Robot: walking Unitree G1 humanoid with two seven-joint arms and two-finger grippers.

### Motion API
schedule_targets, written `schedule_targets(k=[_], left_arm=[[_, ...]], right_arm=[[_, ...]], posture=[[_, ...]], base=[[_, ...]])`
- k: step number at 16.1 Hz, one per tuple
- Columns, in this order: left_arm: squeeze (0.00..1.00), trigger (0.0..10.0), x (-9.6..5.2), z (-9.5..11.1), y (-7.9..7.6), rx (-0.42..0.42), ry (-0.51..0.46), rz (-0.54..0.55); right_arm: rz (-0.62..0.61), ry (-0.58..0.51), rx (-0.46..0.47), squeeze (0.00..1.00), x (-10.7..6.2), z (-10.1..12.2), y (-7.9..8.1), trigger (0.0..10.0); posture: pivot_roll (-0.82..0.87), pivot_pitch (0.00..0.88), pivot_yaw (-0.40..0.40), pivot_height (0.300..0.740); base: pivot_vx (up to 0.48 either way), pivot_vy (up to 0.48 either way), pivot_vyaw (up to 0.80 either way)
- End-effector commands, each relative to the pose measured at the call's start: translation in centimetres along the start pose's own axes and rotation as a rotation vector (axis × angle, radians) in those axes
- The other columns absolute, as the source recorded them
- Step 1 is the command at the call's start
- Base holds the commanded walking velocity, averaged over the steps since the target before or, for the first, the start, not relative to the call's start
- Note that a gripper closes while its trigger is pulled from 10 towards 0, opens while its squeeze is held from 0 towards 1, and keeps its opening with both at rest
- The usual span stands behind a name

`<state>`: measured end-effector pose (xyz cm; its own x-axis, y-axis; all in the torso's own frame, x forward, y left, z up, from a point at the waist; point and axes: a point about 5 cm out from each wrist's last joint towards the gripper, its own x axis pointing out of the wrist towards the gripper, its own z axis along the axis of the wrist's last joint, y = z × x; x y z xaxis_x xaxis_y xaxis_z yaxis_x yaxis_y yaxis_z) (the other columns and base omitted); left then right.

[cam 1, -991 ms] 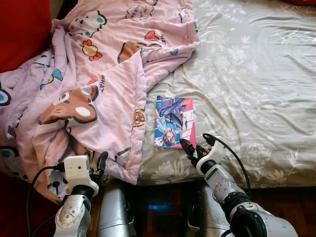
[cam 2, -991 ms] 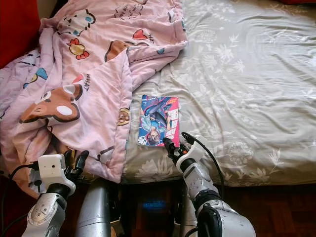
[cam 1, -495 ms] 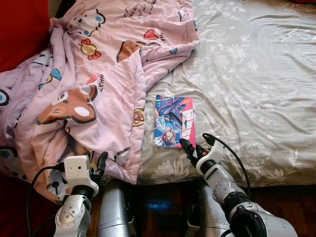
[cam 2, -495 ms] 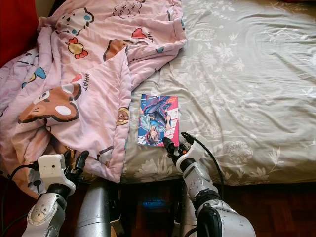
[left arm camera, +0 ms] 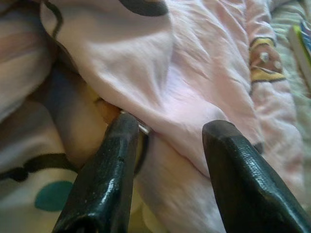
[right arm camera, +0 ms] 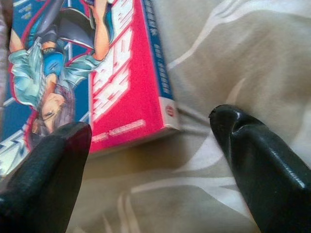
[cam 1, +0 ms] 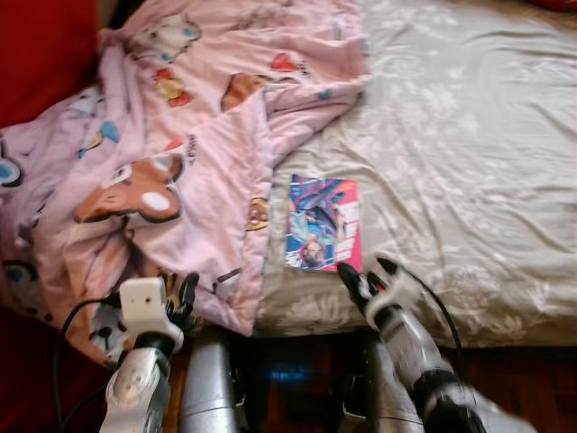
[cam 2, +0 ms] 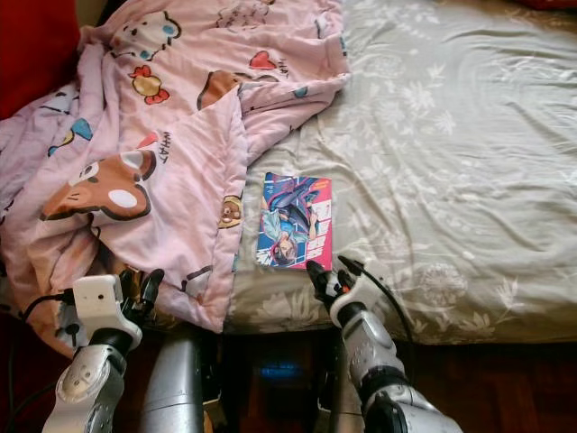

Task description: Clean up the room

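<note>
A comic book (cam 2: 295, 221) with a blue and red cover lies flat on the grey floral bedsheet (cam 2: 451, 135), near the bed's front edge. My right gripper (cam 2: 330, 271) is open just short of the book's near edge; its wrist view has the book's lower corner (right arm camera: 165, 111) between the two spread fingers, untouched. A crumpled pink cartoon blanket (cam 2: 153, 135) covers the bed's left half and hangs over the edge. My left gripper (left arm camera: 167, 160) is open right against a fold of that blanket (left arm camera: 194, 87), low at the bed's left front.
A red surface (cam 2: 32, 41) rises behind the blanket at the far left. Dark wooden floor (cam 2: 514, 379) runs below the bed's front edge. The right half of the bedsheet is bare fabric.
The whole picture has shifted slightly and blurred, so the camera moved. My right gripper stays at the book's near edge, and the left one stays at the blanket.
</note>
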<state>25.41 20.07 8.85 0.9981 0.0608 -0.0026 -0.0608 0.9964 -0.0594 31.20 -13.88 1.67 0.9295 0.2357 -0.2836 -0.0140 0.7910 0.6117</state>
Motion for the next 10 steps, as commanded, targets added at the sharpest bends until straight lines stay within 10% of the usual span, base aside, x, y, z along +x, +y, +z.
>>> schedule_targets(k=[1,10], left_arm=[[0.0,10.0,-0.7,-1.1,0.6,-0.006,0.045,0.029],[0.0,10.0,0.0,-1.1,0.8,-0.004,0.032,0.03]], right_arm=[[-0.121,0.065,0.036,0.0,-1.5,-2.1,-2.2,10.0],[-0.056,0.003,0.009,0.0,-0.6,-1.3,-0.6,10.0]], posture=[[0.14,0.299,-0.043,0.589],[0.14,0.278,-0.042,0.589]], base=[[0.0,0.0,0.0],[0.0,0.0,0.0]])
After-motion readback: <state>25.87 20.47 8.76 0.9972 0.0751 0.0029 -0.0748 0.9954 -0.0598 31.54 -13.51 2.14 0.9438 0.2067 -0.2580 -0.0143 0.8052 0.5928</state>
